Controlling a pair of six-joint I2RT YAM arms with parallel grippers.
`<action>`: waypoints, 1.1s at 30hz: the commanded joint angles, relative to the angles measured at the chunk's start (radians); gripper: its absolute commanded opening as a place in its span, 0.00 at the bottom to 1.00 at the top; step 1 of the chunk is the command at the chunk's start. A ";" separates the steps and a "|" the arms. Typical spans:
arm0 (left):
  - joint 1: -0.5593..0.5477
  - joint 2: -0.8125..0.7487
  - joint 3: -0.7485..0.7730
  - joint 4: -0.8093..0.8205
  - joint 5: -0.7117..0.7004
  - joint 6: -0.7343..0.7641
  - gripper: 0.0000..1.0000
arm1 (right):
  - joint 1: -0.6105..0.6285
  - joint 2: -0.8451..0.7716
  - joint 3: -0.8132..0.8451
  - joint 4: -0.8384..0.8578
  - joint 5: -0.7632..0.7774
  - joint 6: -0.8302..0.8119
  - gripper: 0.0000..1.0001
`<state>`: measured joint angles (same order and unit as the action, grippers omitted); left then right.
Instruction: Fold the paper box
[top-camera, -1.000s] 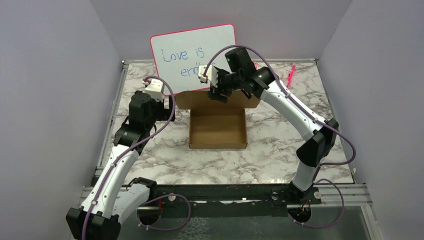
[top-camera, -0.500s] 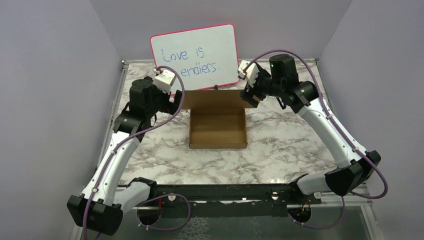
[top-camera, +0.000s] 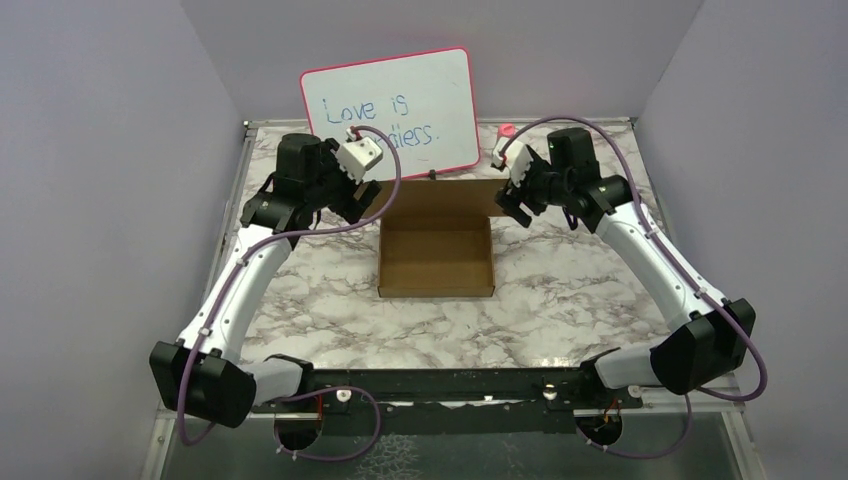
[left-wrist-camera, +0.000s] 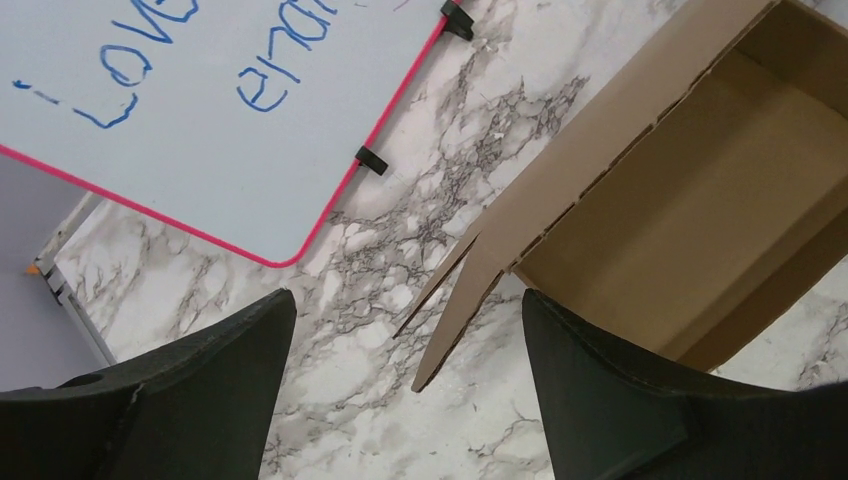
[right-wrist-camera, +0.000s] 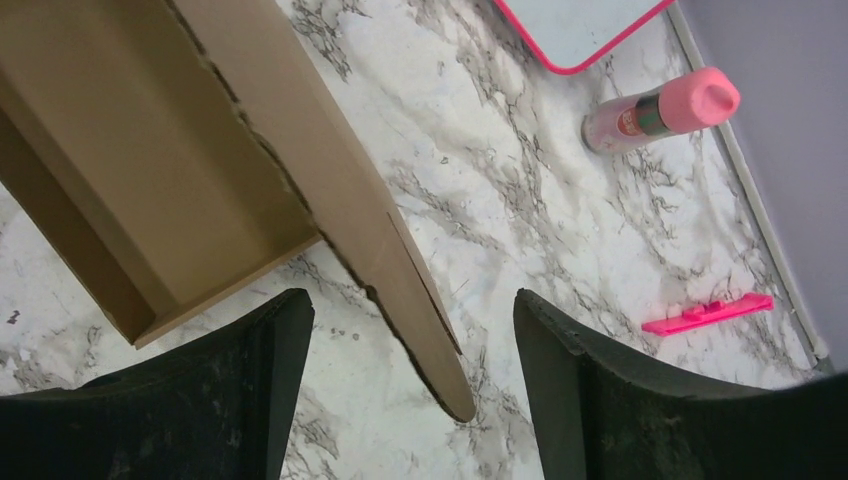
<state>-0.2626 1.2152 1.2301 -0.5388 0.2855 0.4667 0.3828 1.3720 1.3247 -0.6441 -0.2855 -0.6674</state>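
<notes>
**Both arms flank the box's raised rear flap**

The paper box (top-camera: 436, 258) sits mid-bench as a shallow open tray, with its rear flap (top-camera: 440, 198) raised along the far wall. Each end of that flap carries a loose side tab. The left fingers (left-wrist-camera: 210, 390) are spread wide around the left tab and the right fingers (right-wrist-camera: 620, 400) around the right one, neither touching cardboard. That placement looks meant for turning both tabs inward together. Behind, a pink-framed whiteboard (top-camera: 390, 100) reads "Love is"; its second line is partly hidden. A pink-capped bottle (right-wrist-camera: 660, 110) stands on the marble bench (top-camera: 560, 290), its label illegible.
</notes>
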 joint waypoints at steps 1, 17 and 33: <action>0.010 0.039 0.018 -0.042 0.091 0.134 0.83 | -0.026 -0.007 -0.012 0.065 0.005 -0.016 0.77; 0.071 0.110 0.038 -0.095 0.298 0.332 0.52 | -0.050 0.034 -0.001 0.071 -0.089 -0.052 0.42; 0.086 0.201 0.103 -0.164 0.374 0.411 0.30 | -0.053 0.053 0.005 0.069 -0.124 -0.056 0.25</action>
<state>-0.1883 1.3979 1.3052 -0.6651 0.5797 0.8318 0.3382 1.4067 1.3102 -0.5850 -0.3676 -0.7162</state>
